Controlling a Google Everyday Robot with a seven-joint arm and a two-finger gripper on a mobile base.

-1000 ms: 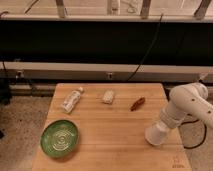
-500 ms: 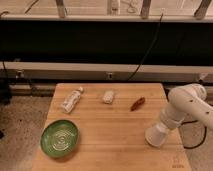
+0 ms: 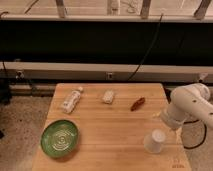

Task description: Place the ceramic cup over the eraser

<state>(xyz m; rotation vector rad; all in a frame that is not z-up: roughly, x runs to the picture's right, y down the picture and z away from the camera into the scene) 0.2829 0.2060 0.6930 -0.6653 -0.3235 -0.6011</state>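
The white robot arm [image 3: 192,104] reaches in from the right over the light wooden bench [image 3: 107,131], its open claw [image 3: 161,127] hovering clear of the white ceramic cup [image 3: 155,141] at the bench's front right corner. The small white block eraser [image 3: 108,96] lies well apart at the back centre, between a clear plastic bottle [image 3: 71,99] lying on its side and a reddish-brown oblong object [image 3: 137,103]. A round green ribbed bowl [image 3: 60,138] sits at front left.
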